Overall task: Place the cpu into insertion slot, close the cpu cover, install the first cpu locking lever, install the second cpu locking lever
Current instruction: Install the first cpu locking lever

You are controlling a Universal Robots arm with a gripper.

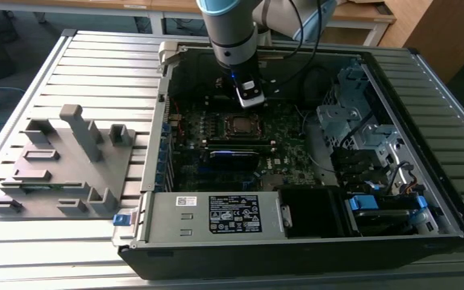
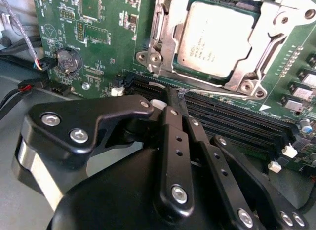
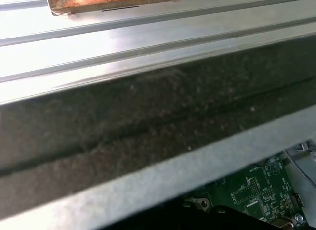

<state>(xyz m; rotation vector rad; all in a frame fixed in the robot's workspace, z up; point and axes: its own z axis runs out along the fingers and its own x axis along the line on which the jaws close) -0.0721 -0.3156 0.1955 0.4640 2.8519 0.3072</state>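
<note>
Inside the open computer case (image 1: 425, 229), the cpu (image 2: 217, 37) lies flat in the insertion slot (image 1: 238, 125) on the green motherboard (image 2: 103, 37). Its silver-grey top shows through the cut-out of the cpu cover (image 2: 261, 52), which is folded down over it. A thin silver locking lever (image 2: 212, 91) runs along the socket edge beside the long black memory slots. My gripper (image 2: 174, 93) is shut, and its black fingertips touch or nearly touch that lever at the socket's edge. In the exterior view my gripper (image 1: 250, 101) hangs just behind the socket.
Long black memory slots (image 2: 232, 121) lie next to the socket, with a coin battery (image 2: 68, 58) and cables (image 2: 19, 87) nearby. The case stands on a slatted metal table (image 1: 95, 66), and a grey holder block (image 1: 63, 163) sits at the exterior view's left. Drive cages (image 1: 353, 121) line the case's right.
</note>
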